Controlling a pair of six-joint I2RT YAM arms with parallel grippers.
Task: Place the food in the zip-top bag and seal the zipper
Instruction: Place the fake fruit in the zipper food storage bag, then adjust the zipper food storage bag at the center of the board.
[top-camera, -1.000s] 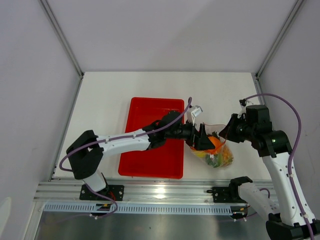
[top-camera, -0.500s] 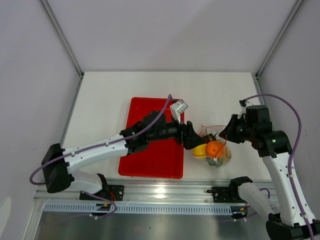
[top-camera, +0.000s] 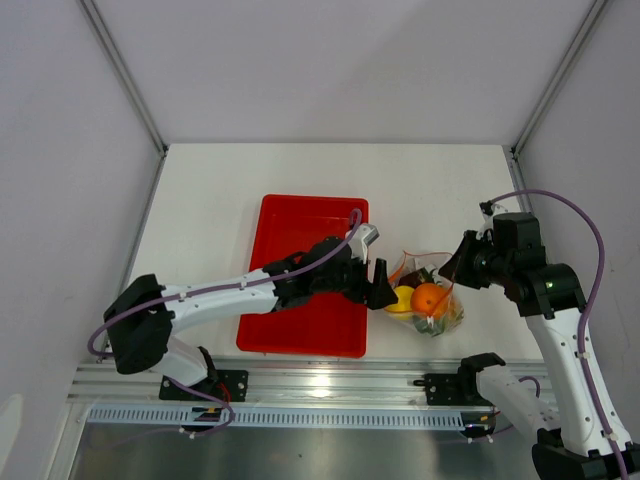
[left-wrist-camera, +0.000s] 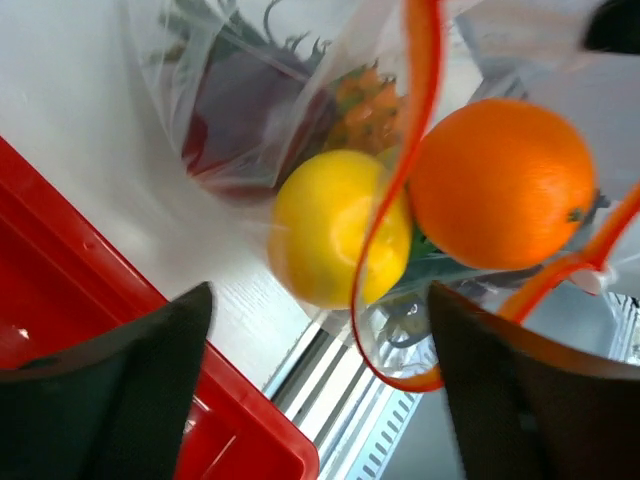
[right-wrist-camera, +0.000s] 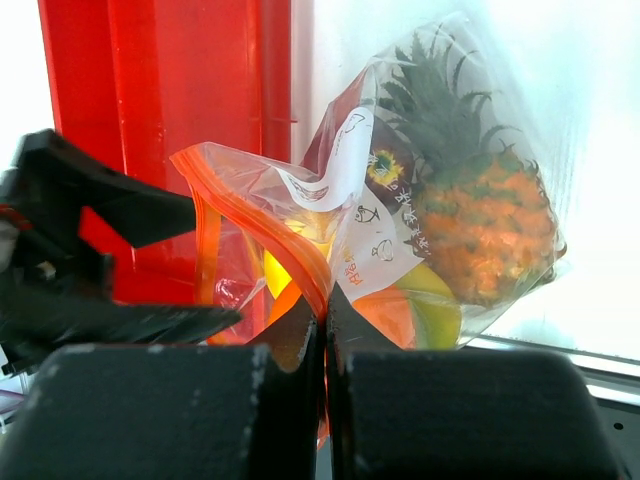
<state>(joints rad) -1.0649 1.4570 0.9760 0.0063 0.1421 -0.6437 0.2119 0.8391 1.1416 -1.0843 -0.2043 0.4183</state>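
Orange-red zipper (right-wrist-camera: 250, 215) plastic is sitting between the fingers of my right gripper (right-wrist-camera: 323, 325). They are pressing tight together on it at one corner of the bag (right-wrist-camera: 500, 100), holding that edge of the mouth up. My left gripper (left-wrist-camera: 320, 300) is hovering just beside the open mouth with its fingers spread wide and nothing between them.

I am judging the bag to be thin, soft and crinkly. It is light, likely slippery, and it is sagging wherever nothing is supporting it. The zipper looks like its stiffest part, so that is where I would be taking hold. I would pinch both sides of the strip together and run along it.

Inside the clear plastic a pineapple (right-wrist-camera: 485, 235) is lying with its green crown pointing away from my right fingers. A dark red fruit (left-wrist-camera: 240, 120) is resting deeper in. A round yellow fruit (left-wrist-camera: 335, 230) and an orange (left-wrist-camera: 500, 185) are sitting right at the mouth, with the strip curving between them. I am judging that these round toys could roll out or block the seal.

The bag is lying on the white table (top-camera: 220, 180), just to the right of a red tray (top-camera: 300, 225). I am seeing no fruit on the parts of the tray that my left arm is not covering.
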